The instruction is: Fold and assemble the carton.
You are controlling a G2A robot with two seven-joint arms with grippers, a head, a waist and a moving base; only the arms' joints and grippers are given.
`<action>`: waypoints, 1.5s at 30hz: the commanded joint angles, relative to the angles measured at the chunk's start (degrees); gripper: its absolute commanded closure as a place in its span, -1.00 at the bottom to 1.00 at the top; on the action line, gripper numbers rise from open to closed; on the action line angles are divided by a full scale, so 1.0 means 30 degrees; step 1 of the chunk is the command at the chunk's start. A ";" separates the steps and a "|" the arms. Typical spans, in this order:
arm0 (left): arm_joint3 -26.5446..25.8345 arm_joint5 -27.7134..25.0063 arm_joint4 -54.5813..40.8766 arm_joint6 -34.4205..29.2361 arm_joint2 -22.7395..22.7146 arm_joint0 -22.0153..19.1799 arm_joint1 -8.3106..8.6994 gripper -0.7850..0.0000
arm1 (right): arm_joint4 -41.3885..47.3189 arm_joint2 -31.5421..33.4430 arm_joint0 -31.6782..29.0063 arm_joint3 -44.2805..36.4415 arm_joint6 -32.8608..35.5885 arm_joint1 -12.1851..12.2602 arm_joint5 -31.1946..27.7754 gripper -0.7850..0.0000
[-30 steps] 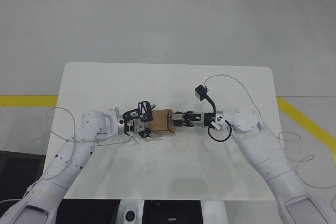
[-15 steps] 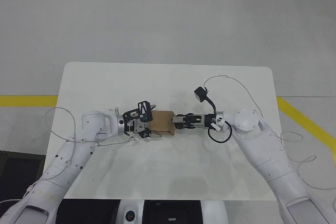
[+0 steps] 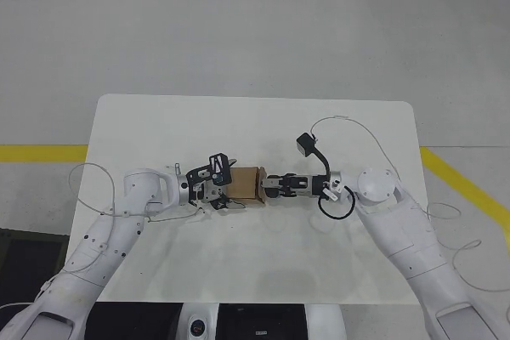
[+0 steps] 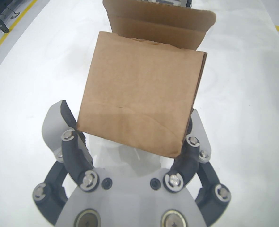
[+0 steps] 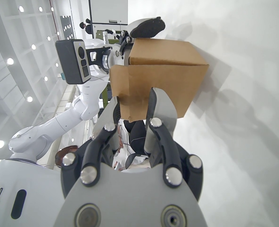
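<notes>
1. Now, the carton [image 3: 245,187] lies mid-table [image 3: 238,119], at the centre of the top view, between both arms.
2. Your left gripper [image 4: 130,119] is open around the carton's end at the left of the top view — one finger on each side.
3. Your right gripper [image 5: 134,99] sits at the opposite end with its fingers apart, not pinching; one finger lies across the flap [image 5: 158,81].
4. Over the last second the right arm has drifted slightly toward the right of the top frame — the carton and left arm have stayed put.
5. Read that as a small retreat, not a tuck: the flap stands open past the box mouth, so you have yet to close that end.
</notes>
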 commanded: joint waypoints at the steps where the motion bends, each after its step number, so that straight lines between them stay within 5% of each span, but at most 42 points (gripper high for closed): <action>1: 0.0000 -0.0003 0.0005 0.0004 -0.0005 0.0005 0.0001 -1.00 | -0.0022 0.0025 -0.0036 -0.0027 0.0056 0.0022 0.0053 0.40; 30: -0.0042 -0.0011 -0.0003 -0.0031 -0.0037 0.0040 0.0001 -1.00 | -0.1588 -0.0890 0.0742 0.0859 0.0219 -0.0044 0.1014 0.59; 45: -0.0001 -0.0031 -0.0008 0.0020 -0.0026 0.0034 -0.0007 -1.00 | -0.2242 -0.1624 0.1644 0.1136 0.0158 -0.0267 0.1244 0.54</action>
